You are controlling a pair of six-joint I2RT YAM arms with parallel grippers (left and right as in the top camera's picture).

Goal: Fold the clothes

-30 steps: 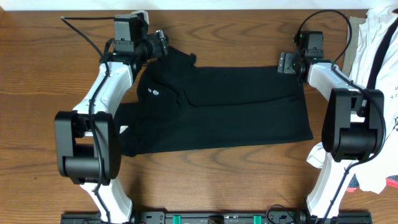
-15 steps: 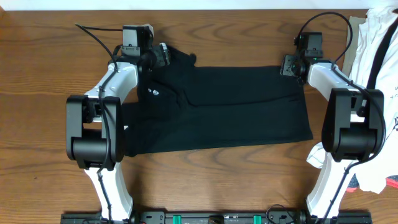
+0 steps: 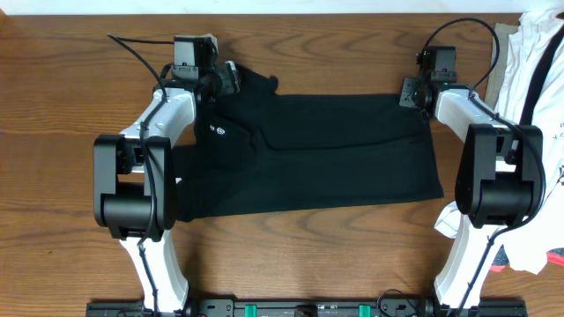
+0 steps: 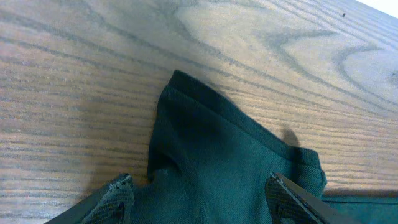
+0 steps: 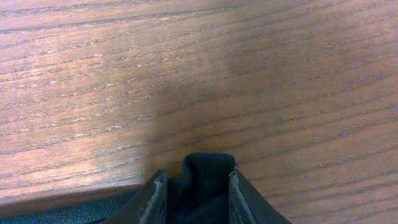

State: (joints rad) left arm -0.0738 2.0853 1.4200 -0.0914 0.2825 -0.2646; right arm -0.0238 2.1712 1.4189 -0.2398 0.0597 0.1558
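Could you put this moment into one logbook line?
left pincer: open astride far corner of black garment | right pincer: part open around its other far corner | garment: lying spread on table

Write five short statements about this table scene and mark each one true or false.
1. The black garment lies spread out on the wooden table. True.
2. The left tool is clamped on a white garment. False: its fingers stand wide apart around a corner of the black garment.
3. White clothes with black straps are piled at the robot's right. True.
4. The right tool hangs over bare wood. False: a fold of the black garment sits between its fingers.
5. A small white logo faces up. True.
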